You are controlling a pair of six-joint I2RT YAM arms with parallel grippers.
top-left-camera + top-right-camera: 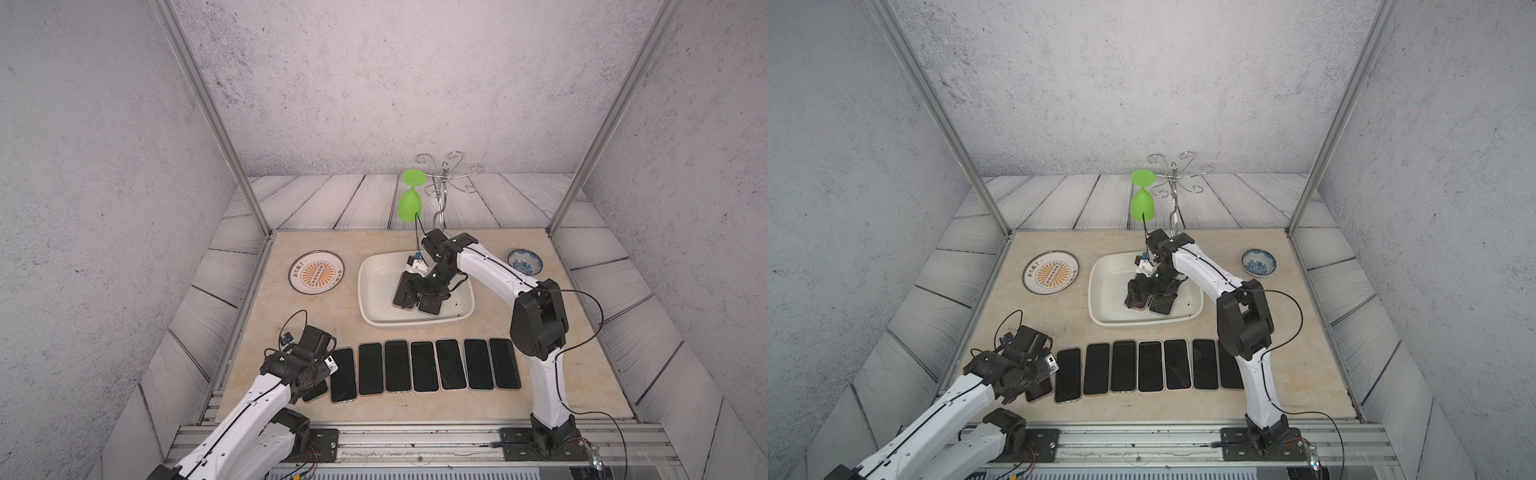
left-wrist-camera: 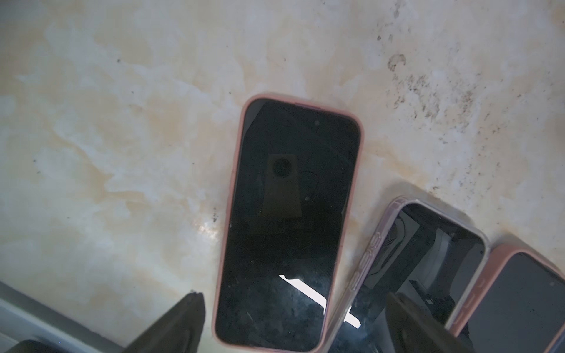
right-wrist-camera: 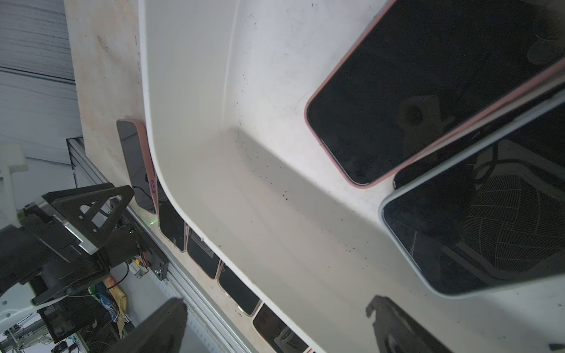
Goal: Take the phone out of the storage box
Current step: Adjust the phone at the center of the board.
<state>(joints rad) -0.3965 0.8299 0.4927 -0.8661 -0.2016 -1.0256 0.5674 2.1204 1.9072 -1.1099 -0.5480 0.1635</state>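
Orange-patterned plate (image 1: 316,272), blue-and-white bowl (image 1: 525,262), green goblet (image 1: 410,200) upside down beside wire rack (image 1: 445,176)

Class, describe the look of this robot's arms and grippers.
The left arm and right arm have white shells, bulky black joints and thin black cables alongside. A white printed label sits near the left wrist. The left gripper and right gripper each have flat black tapering fingers.

Nothing reads outright. The orange-patterned plate (image 1: 316,272) carries red characters on its rim at about ten and three o'clock, too small to make out. A white sticker (image 1: 331,365) on the left arm (image 1: 249,399) bears dark print, equally illegible.
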